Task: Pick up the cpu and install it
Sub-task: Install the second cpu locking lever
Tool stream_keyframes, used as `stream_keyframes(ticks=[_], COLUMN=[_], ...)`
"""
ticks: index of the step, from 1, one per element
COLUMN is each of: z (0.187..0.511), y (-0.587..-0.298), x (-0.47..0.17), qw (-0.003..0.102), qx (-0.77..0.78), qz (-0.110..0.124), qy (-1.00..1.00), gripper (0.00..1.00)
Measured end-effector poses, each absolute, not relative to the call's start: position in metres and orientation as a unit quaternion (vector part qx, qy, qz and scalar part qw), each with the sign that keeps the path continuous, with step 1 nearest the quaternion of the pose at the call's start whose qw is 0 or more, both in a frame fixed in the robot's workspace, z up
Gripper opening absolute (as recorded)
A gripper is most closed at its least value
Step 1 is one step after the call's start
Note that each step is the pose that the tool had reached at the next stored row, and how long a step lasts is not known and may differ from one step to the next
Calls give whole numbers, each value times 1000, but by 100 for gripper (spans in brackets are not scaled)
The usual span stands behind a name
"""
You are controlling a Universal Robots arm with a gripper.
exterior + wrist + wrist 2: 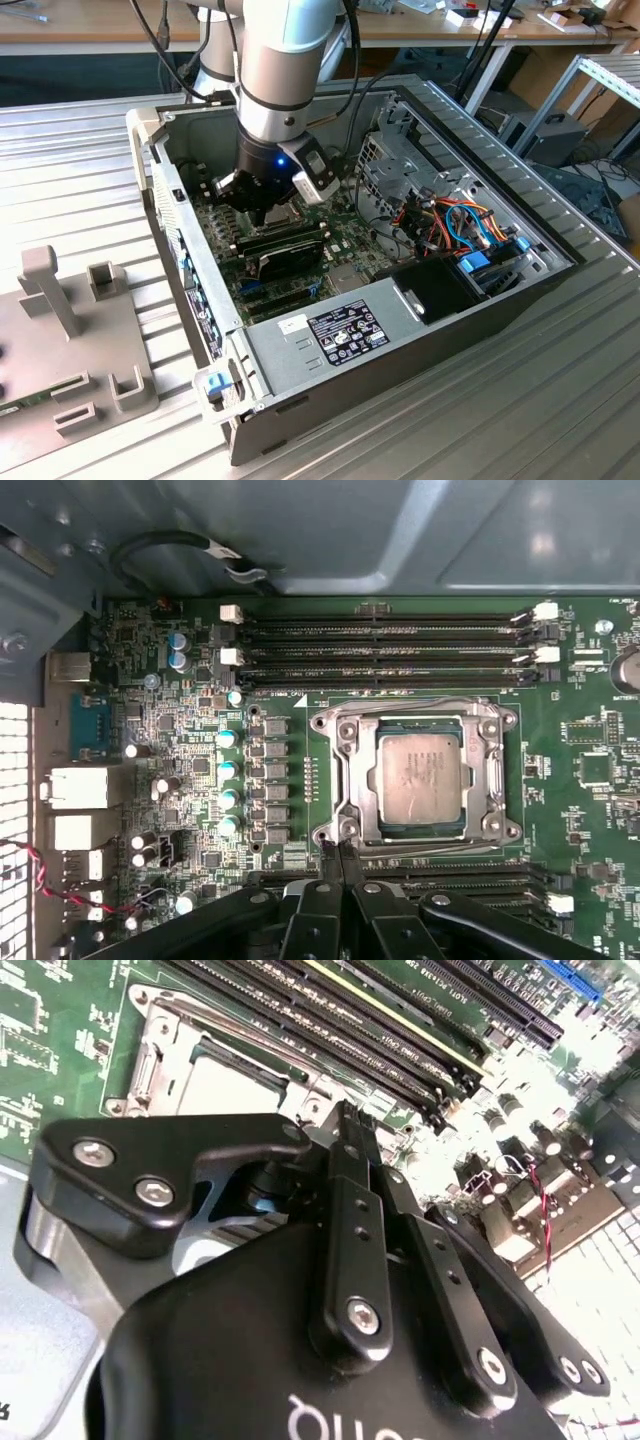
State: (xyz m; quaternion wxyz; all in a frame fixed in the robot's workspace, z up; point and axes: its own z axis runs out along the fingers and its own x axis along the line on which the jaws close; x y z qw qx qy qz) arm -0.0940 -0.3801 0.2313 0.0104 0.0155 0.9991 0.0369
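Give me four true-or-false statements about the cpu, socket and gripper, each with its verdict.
1. The cpu lies in the socket. True.
2. The gripper holds the cpu. False: its closed fingers are at the socket's edge, holding nothing.
3. The memory slots run along the socket. True.
4. The arm is outside the case. False: the gripper reaches down inside it.
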Motion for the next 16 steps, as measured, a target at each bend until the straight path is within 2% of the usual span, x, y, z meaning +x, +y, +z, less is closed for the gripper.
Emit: stream_keyframes(ticks=[16], z=[230], y=[-380], x=[-60], qw=[10], qx=[16], qz=[38], qy=[999], gripper=[11])
